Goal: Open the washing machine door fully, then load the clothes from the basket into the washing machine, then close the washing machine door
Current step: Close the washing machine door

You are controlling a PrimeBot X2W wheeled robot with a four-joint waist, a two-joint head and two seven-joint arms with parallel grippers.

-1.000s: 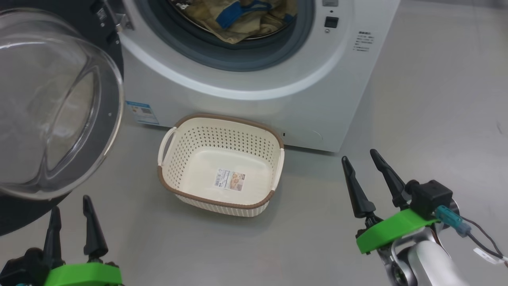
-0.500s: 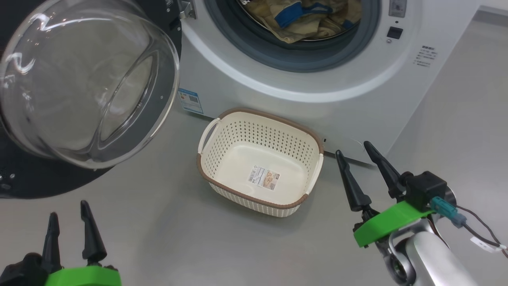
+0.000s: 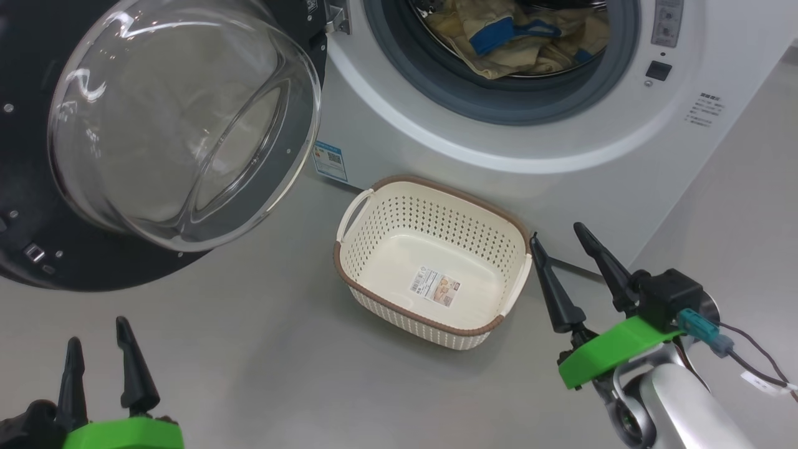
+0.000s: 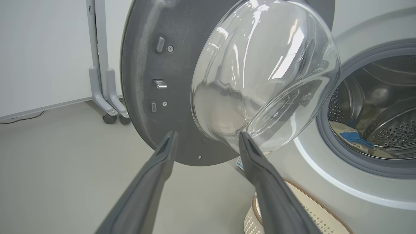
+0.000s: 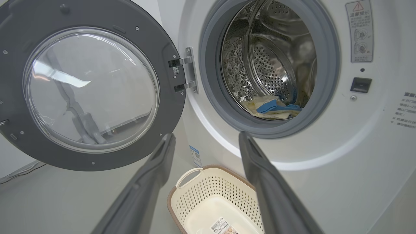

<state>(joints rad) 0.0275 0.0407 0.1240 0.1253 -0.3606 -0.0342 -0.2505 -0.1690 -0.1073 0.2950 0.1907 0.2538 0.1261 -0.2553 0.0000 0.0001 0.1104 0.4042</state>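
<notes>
The washing machine [image 3: 561, 143] [image 5: 364, 156] stands ahead with its round door [image 3: 168, 125] [image 4: 260, 78] [image 5: 87, 87] swung wide open to the left. Cream-yellow clothes with blue patches [image 3: 517, 37] [image 5: 273, 109] [image 4: 352, 136] lie inside the steel drum. On the floor in front sits the cream basket [image 3: 374, 249] [image 5: 195, 198] [image 4: 312, 211], holding nothing but its label sticker. My left gripper [image 3: 96, 340] [image 4: 208, 143] hangs open at the lower left, below the door. To the right of the basket my right gripper [image 3: 558, 240] [image 5: 204, 139] is open and holds nothing.
Grey floor [image 3: 262, 349] spreads around the basket. A grey wheeled stand [image 4: 104, 81] rises by the white wall behind the door in the left wrist view. A blue sticker [image 3: 328, 159] marks the machine's lower left front.
The head camera has turned left, so the door, machine and basket have shifted right in the picture. Both grippers stay open, about where they were, and the basket stays as it was.
</notes>
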